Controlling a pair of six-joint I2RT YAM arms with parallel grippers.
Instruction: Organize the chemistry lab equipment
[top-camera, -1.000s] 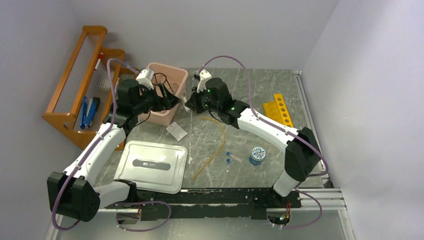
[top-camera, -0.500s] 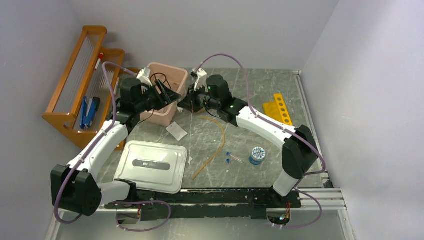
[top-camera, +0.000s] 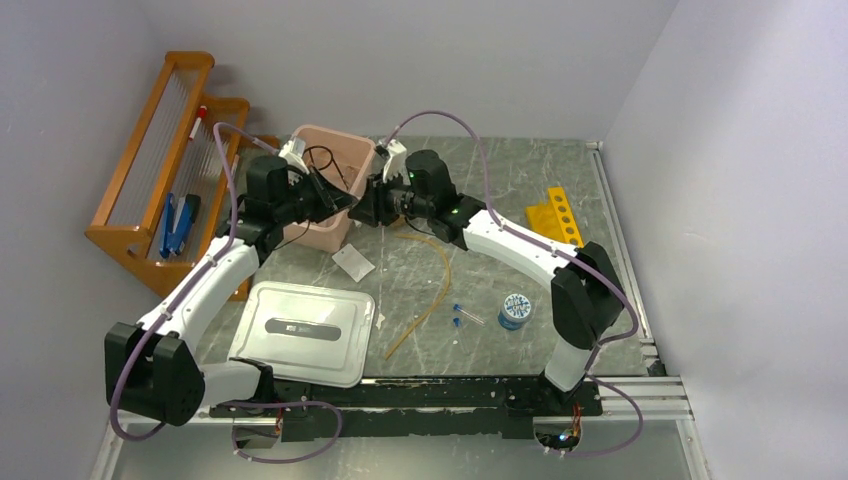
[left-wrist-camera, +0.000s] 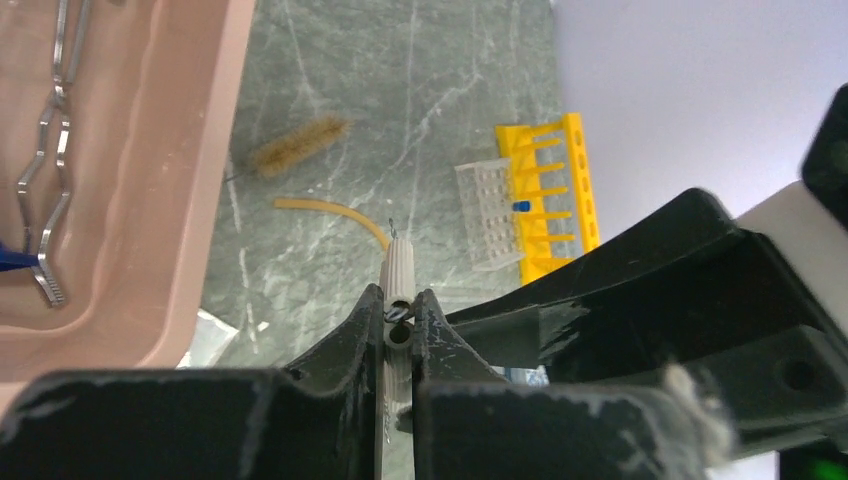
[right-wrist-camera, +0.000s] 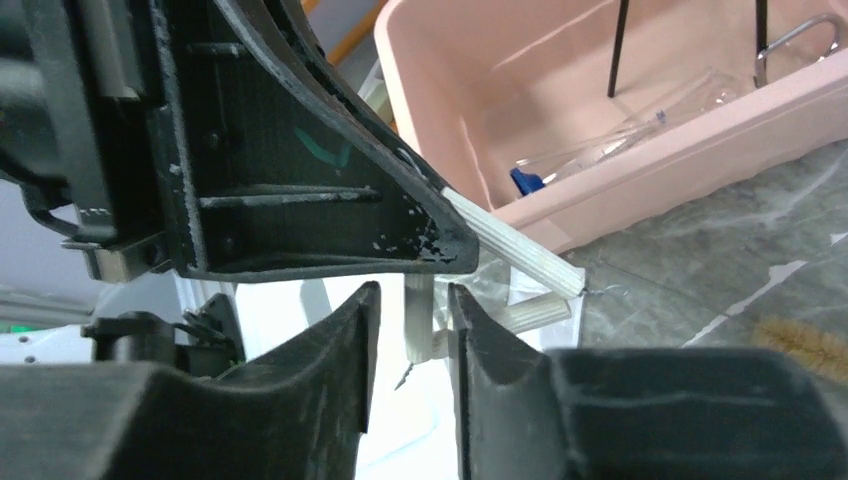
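Note:
The wire triangle (right-wrist-camera: 510, 250), three ribbed white tubes on twisted wire, hangs in the air beside the pink tub (top-camera: 318, 232). My left gripper (left-wrist-camera: 400, 310) is shut on the twisted wire between two ribbed tubes (left-wrist-camera: 398, 275). My right gripper (right-wrist-camera: 412, 300) faces it, open, with one tube (right-wrist-camera: 418, 320) of the triangle standing between its jaws, a gap showing on the left side. In the top view the left gripper (top-camera: 345, 200) and the right gripper (top-camera: 372, 205) meet tip to tip. The tan rubber tube (top-camera: 430, 290), blue-capped vials (top-camera: 458, 315), blue hexagonal piece (top-camera: 515, 310) and yellow tube rack (top-camera: 558, 218) lie on the table.
The tub holds a black wire ring (top-camera: 322, 160) and metal tongs (left-wrist-camera: 50, 150). Its white lid (top-camera: 300, 330) lies front left, and a pale square sheet (top-camera: 352, 262) sits near the tub. The orange wooden rack (top-camera: 160, 170) stands at the left wall. A small brush (left-wrist-camera: 295, 145) lies beyond the tube.
My left gripper has shut on the wire triangle. My right gripper, shut on it before, has opened its jaws. My right arm shifted slightly left toward the tub.

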